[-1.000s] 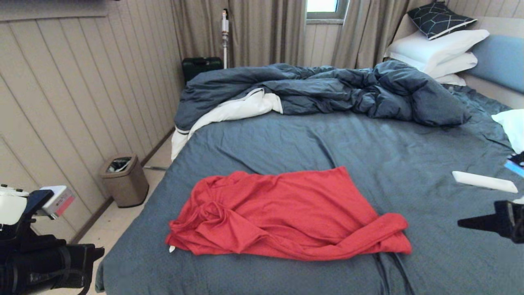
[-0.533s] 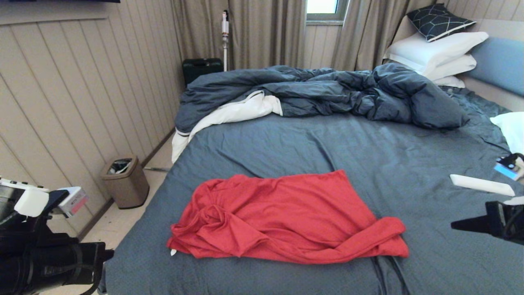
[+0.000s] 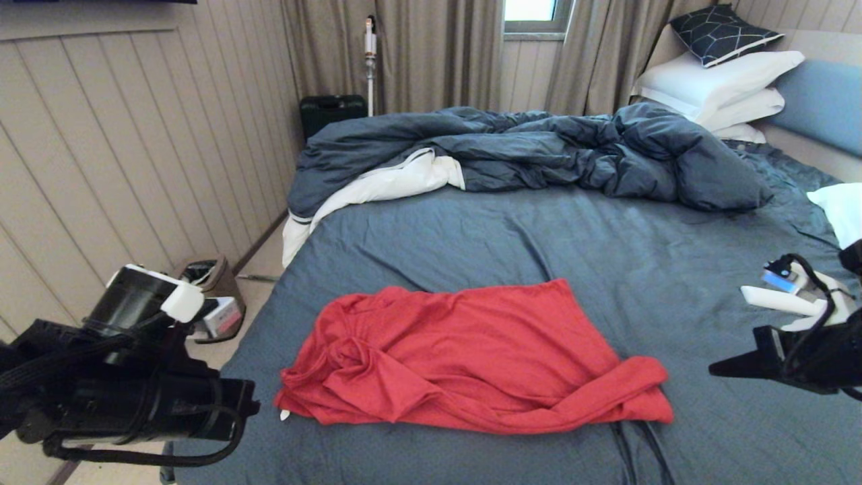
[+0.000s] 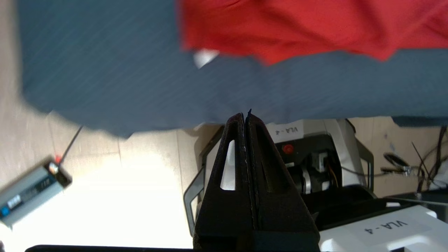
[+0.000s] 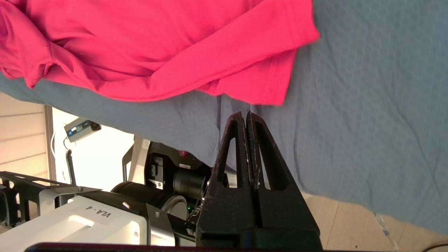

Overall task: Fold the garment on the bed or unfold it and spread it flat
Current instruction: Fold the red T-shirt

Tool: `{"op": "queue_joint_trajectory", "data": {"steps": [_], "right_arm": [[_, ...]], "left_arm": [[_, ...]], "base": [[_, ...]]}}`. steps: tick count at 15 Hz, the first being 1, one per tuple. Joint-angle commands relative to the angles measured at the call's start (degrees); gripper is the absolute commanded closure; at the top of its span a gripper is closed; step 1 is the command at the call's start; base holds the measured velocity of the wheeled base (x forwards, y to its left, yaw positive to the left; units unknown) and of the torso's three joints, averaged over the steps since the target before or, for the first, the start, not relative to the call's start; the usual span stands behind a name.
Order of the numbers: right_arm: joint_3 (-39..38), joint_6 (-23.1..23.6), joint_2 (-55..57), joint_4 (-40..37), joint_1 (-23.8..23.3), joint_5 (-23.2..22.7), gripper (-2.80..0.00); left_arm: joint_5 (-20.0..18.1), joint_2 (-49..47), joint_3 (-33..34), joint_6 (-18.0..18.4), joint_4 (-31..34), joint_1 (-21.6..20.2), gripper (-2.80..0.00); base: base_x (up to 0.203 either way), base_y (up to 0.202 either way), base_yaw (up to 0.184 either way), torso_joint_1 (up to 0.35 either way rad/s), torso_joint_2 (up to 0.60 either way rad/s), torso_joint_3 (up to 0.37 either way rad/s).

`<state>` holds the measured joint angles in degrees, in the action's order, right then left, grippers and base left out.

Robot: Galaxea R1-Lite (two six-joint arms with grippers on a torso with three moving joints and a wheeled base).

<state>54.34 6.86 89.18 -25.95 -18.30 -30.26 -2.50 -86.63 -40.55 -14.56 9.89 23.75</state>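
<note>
Left gripper [image 4: 246, 117]: fingers pressed together, nothing held; it is seen over the near left corner of the bed [image 3: 471, 229], at the sheet's edge, short of the cloth.

Right gripper [image 5: 245, 117]: fingers likewise together and empty, poised over the sheet near the bed's front edge, just beside the garment's right-hand end but apart from it.

Garment [image 3: 471, 350]: a red T-shirt, lying crumpled on the near half of the blue-grey sheet, roughly central. The left end is bunched into twisted folds; the right end is drawn out in a long rolled band along the near edge. A small white tag [image 3: 283, 414] shows at the near left corner. No print is visible from here.

Handling (judged): light, thin and limp, so it will drape and stretch rather than hold shape, and is likely to drag along the sheet if pulled from one point only. Not fragile.

Suggested holds (judged): the near right corner [image 5: 276, 87], where a single hemmed edge lies flat, and the near left corner by the tag. The bunched folds are best avoided, since several layers could be pinched at once.

Surroundings: rumpled dark duvet [image 3: 539, 151] and white pillows [image 3: 720, 84] at the far end, well apart.
</note>
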Motion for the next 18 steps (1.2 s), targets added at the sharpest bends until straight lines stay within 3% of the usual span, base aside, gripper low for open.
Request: {"op": "queue_joint_trajectory", "data": {"steps": [1, 6, 10, 12, 18], "right_arm": [[1.41, 0.03, 3.08, -0.15, 0.33, -0.19, 0.0], [6.01, 0.07, 7.92, 1.29, 0.46, -0.14, 0.0], [8.77, 0.11, 9.47, 1.31, 0.57, -0.2, 0.0], [9.47, 0.08, 10.78, 1.25, 0.37, -0.24, 0.0], [9.11, -0.1, 10.75, 1.17, 0.02, -0.33, 0.0]], "left_arm": [[0.09, -5.68, -3.28, 0.05, 0.24, 2.95, 0.0], [1.11, -11.2, -11.8, 3.33, 1.56, 11.57, 0.0], [7.46, -13.53, -14.21, 9.83, 4.46, 20.89, 0.0], [9.48, -13.5, -14.71, 10.1, 5.05, 21.35, -2.8], [12.48, -19.41, -15.9, 18.11, 2.96, 24.82, -2.8]], "base": [[0.0, 0.0, 0.0, 0.0, 0.0, 0.0], [0.0, 0.0, 0.0, 0.0, 0.0, 0.0], [0.0, 0.0, 0.0, 0.0, 0.0, 0.0], [0.0, 0.0, 0.0, 0.0, 0.0, 0.0], [0.0, 0.0, 0.0, 0.0, 0.0, 0.0]]}}
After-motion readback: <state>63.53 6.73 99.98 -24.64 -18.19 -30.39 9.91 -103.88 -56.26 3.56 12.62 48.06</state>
